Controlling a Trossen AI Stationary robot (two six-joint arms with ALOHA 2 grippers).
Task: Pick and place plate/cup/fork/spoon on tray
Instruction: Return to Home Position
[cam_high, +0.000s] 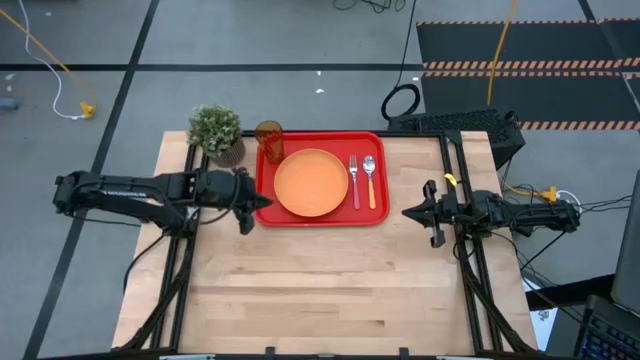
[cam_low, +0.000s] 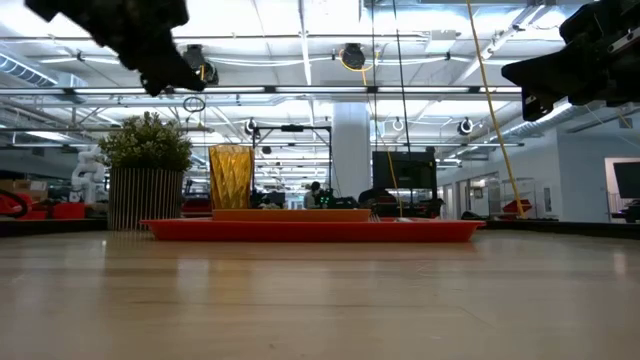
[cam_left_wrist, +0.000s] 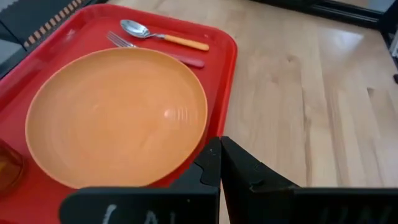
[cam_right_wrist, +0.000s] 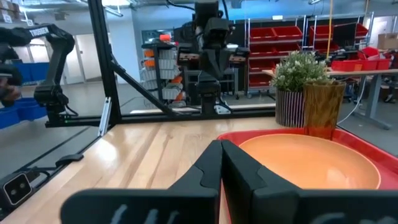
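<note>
The red tray (cam_high: 270, 205) lies at the table's far middle. On it rest the orange plate (cam_high: 311, 183), the amber cup (cam_high: 268, 139) at its far left corner, the red-handled fork (cam_high: 354, 183) and the orange-handled spoon (cam_high: 371, 180) side by side right of the plate. My left gripper (cam_high: 266, 203) is shut and empty above the tray's left edge. My right gripper (cam_high: 409, 211) is shut and empty, right of the tray. In the left wrist view the plate (cam_left_wrist: 112, 115), fork (cam_left_wrist: 186, 60) and spoon (cam_left_wrist: 163, 37) show.
A potted green plant (cam_high: 217, 131) stands on the table left of the cup, just outside the tray. The near half of the wooden table (cam_high: 330, 290) is bare wood. Dark frame rails run along the table's left and right sides.
</note>
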